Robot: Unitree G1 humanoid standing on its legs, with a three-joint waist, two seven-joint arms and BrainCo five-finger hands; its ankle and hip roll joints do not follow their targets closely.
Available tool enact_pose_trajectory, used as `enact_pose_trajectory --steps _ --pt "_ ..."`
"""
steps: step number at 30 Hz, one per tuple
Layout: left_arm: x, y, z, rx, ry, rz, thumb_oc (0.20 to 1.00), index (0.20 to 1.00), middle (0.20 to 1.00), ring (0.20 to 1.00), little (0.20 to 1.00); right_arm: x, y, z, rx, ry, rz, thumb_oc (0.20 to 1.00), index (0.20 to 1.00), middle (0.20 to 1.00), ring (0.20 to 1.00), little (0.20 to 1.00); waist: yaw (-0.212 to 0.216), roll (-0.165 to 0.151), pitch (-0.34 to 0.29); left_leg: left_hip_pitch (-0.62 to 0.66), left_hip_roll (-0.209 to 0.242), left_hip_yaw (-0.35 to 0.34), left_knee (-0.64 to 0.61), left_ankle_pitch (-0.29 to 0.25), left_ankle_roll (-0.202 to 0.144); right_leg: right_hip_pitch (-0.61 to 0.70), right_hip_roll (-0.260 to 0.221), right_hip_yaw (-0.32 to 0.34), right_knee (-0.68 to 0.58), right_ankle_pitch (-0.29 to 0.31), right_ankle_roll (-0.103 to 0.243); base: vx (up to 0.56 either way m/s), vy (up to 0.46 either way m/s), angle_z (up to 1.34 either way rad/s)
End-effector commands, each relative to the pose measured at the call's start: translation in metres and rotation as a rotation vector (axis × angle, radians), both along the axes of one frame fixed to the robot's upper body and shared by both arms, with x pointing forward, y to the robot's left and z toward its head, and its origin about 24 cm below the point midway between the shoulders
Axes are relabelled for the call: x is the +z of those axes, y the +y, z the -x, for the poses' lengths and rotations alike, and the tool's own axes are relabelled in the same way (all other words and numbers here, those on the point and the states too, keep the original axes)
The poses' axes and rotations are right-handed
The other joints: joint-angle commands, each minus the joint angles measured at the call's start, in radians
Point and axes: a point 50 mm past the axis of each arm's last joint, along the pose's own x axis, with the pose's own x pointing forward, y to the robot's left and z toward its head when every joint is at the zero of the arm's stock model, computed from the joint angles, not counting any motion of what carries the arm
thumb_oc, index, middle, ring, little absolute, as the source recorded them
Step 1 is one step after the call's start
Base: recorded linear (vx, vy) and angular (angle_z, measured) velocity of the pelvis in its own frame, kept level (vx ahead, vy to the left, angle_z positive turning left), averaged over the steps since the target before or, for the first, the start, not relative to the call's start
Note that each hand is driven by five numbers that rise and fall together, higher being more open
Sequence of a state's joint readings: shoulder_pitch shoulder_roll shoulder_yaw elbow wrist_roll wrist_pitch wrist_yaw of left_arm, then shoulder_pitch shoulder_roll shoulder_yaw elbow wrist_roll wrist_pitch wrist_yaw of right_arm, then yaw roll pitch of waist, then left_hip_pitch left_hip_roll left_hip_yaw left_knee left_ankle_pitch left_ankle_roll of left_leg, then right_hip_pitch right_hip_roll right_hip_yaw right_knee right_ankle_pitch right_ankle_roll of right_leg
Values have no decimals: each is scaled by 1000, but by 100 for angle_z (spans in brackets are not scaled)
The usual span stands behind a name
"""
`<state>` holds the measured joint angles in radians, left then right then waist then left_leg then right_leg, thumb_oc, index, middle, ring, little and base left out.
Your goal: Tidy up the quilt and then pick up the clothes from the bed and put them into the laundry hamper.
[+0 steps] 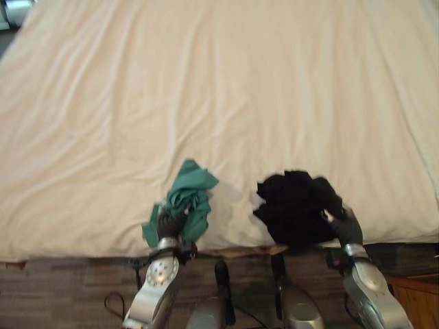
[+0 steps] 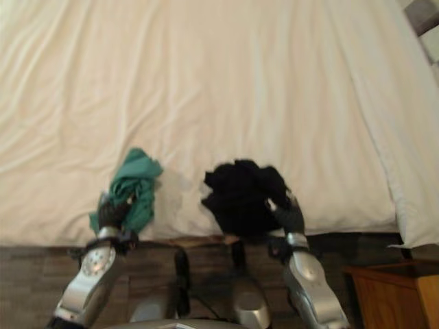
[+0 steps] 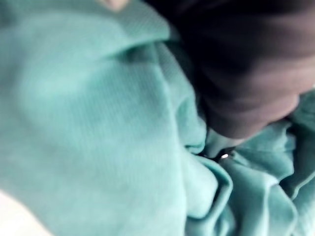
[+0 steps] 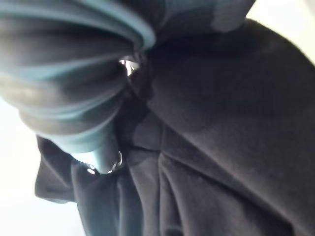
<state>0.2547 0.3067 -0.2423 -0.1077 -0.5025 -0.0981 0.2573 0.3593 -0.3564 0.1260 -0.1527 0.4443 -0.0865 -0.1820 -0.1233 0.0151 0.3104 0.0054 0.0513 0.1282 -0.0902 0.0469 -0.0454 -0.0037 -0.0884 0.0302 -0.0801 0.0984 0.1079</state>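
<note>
Two garments at 6 o'clock edge of quilt [image 1: 226, 82], green cloth [image 1: 188, 199] at 7 bunched in my left hand [image 1: 169, 223], black cloth [image 1: 295, 205] at 5 clenched in my right hand [image 1: 346, 225], quilt spread flat.

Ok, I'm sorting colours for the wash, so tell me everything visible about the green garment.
The green garment is teal, soft-looking cloth, bunched into a crumpled, folded heap. It lies at the near edge of the cream quilt, apart from the black clothing beside it. The left hand is on its near end, fingers buried in the folds.
</note>
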Motion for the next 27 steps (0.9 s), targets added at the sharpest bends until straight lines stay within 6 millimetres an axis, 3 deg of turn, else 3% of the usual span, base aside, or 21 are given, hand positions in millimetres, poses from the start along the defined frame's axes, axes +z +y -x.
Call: enact_pose_trajectory --steps 1,4,11,13,14,15,17,19,21,22,24,25,26,27 --pt "3 -7 3 -85 -97 63 200 200 200 200 200 -1 15 -1 111 -25 -112 200 200 200 200 200 -21 -62 -105 60 -27 62 3 -83 23 2 -6 -1 12 -32 51 47 61 0" --pt "-7 -28 22 -159 -111 30 200 200 200 200 200 -27 26 21 247 94 -118 200 200 200 200 200 -34 -65 -136 107 -39 63 3 -105 42 54 -14 4 6 -41 60 47 41 -8" --pt "-3 -5 7 1 -87 7 200 200 200 200 200 -30 45 11 424 84 -66 200 200 200 200 200 15 -38 -158 121 -27 -13 15 -93 51 80 -43 -69 129 -120 45 20 -3 4" --pt "-4 -3 4 15 -80 -1 200 200 200 200 200 -30 49 10 454 64 -50 200 200 200 200 200 24 -29 -160 113 -24 -66 14 -82 55 81 -51 -63 162 -138 42 -56 -87 63" --pt "-5 -10 -3 -5 -88 -12 200 200 200 200 200 -30 55 15 444 38 -19 200 200 200 200 200 23 -16 -158 88 -32 -216 10 -50 58 76 -22 20 215 -166 26 -103 -119 102" --pt "-5 -10 -3 -5 -84 -12 200 200 200 200 200 -30 56 15 448 37 -16 200 200 200 200 200 20 -15 -161 83 -32 -225 8 -47 58 73 -19 23 214 -165 25 -114 -147 114" --pt "-3 -11 -6 -8 -86 -13 200 200 200 200 200 -31 56 17 421 36 -10 200 200 200 200 200 24 -10 -161 65 -28 -309 6 -26 49 81 14 61 229 -197 4 -53 -115 267" --pt "-1 -3 -5 34 -61 -28 200 200 200 200 200 -31 48 14 462 66 -4 200 200 200 200 200 69 -20 -167 -3 -9 -356 3 29 22 115 14 10 190 -207 -19 -197 -140 365" --pt "-5 -2 -3 23 -32 -29 200 200 200 200 200 -32 43 15 442 83 -8 200 200 200 200 200 86 -24 -158 -47 -6 -350 3 66 10 130 15 -13 172 -206 -28 -161 -36 248" --pt "-12 0 1 23 1 -28 200 200 200 200 200 -35 36 20 430 109 -21 200 200 200 200 200 87 -26 -146 -91 -2 -302 4 86 -3 151 27 -43 156 -212 -47 -160 48 282" --pt "-21 -1 2 -21 11 -2 200 200 200 200 200 -37 25 25 372 116 -27 200 200 200 200 200 80 -23 -133 -111 28 -113 27 90 -28 174 2 -164 142 -203 -34 -247 123 359" --pt "-22 1 2 -19 -2 12 200 200 200 200 200 -36 22 26 369 102 -21 200 200 200 200 200 83 -21 -133 -108 35 -76 51 85 -34 175 -9 -212 136 -197 -29 -245 148 364" --pt "-22 2 2 -9 -1 18 200 200 200 200 200 -35 23 26 392 100 -12 200 200 200 200 200 84 -19 -135 -111 37 -69 59 84 -34 172 -11 -227 133 -192 -27 -312 198 319" --pt "-19 4 5 9 -19 26 200 200 200 200 200 -33 24 22 407 79 6 200 200 200 200 200 108 -29 -137 -104 6 -113 137 29 -25 151 -18 -233 118 -177 -30 -289 199 157"
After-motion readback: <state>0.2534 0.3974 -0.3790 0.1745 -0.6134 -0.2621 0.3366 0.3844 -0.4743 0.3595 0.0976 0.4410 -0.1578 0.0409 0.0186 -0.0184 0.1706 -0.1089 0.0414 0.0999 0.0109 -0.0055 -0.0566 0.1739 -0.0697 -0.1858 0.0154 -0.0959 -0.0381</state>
